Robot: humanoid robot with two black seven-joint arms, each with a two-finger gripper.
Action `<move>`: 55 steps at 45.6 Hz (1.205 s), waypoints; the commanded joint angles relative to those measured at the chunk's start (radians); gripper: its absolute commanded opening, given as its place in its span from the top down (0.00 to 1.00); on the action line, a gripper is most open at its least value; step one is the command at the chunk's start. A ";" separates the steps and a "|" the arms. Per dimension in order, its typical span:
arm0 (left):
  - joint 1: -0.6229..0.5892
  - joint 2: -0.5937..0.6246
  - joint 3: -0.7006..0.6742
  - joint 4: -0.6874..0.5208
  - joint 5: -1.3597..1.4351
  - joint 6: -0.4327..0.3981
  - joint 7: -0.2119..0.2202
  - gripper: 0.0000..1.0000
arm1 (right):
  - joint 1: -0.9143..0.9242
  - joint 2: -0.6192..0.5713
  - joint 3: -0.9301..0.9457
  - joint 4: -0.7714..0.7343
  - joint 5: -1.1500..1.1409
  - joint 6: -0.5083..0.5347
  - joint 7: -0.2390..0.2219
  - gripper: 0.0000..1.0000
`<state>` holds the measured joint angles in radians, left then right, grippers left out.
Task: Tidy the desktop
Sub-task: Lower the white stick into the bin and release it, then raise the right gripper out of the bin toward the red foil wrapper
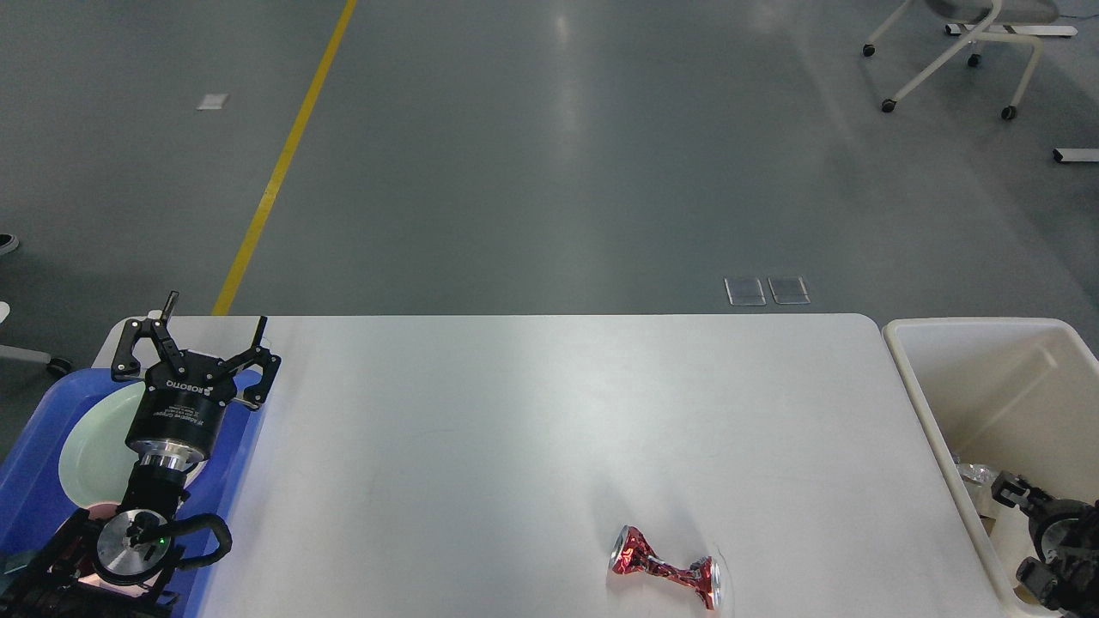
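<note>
The white desktop (532, 429) fills the middle of the head view. A crushed red can (665, 568) lies on its side near the front edge, right of centre. My left gripper (216, 313) is open and empty, held above the far left corner of the desktop over the blue tray (26, 489). My right gripper (1006, 491) shows at the lower right inside the cream bin (910, 378); it is dark but its fingers can be told apart.
The blue tray at the left holds a pale green plate (94, 446). The cream bin stands against the desktop's right edge with some crumpled silvery rubbish (974, 475) in it. A wheeled chair (962, 51) stands far back right on the grey floor.
</note>
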<state>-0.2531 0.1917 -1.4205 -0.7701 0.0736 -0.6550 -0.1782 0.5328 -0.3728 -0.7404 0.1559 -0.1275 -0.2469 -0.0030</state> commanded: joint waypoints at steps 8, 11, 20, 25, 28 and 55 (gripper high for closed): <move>0.000 0.000 0.000 0.000 0.000 0.000 0.000 0.04 | 0.091 -0.055 -0.002 0.096 -0.014 0.054 0.000 0.00; 0.000 0.000 0.000 0.000 0.000 0.000 0.002 0.04 | 0.151 -0.103 -0.005 0.172 -0.035 0.081 -0.002 0.00; 0.000 0.000 0.000 0.000 0.000 0.000 0.002 0.04 | 0.409 -0.256 -0.036 0.430 -0.250 0.187 -0.005 0.00; 0.000 0.000 0.000 0.000 0.000 0.000 0.002 0.04 | 0.559 -0.307 -0.091 0.534 -0.337 0.311 -0.022 0.00; 0.000 0.000 0.000 0.000 0.000 0.000 0.000 0.04 | 0.668 -0.320 -0.146 0.589 -0.346 0.418 -0.025 0.00; 0.000 0.000 0.000 0.000 0.000 0.000 0.002 0.04 | 1.418 -0.156 -0.438 0.991 -0.146 1.111 -0.026 0.00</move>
<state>-0.2531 0.1918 -1.4205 -0.7701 0.0737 -0.6550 -0.1770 1.8520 -0.6047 -1.1034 1.0623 -0.3122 0.8345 -0.0304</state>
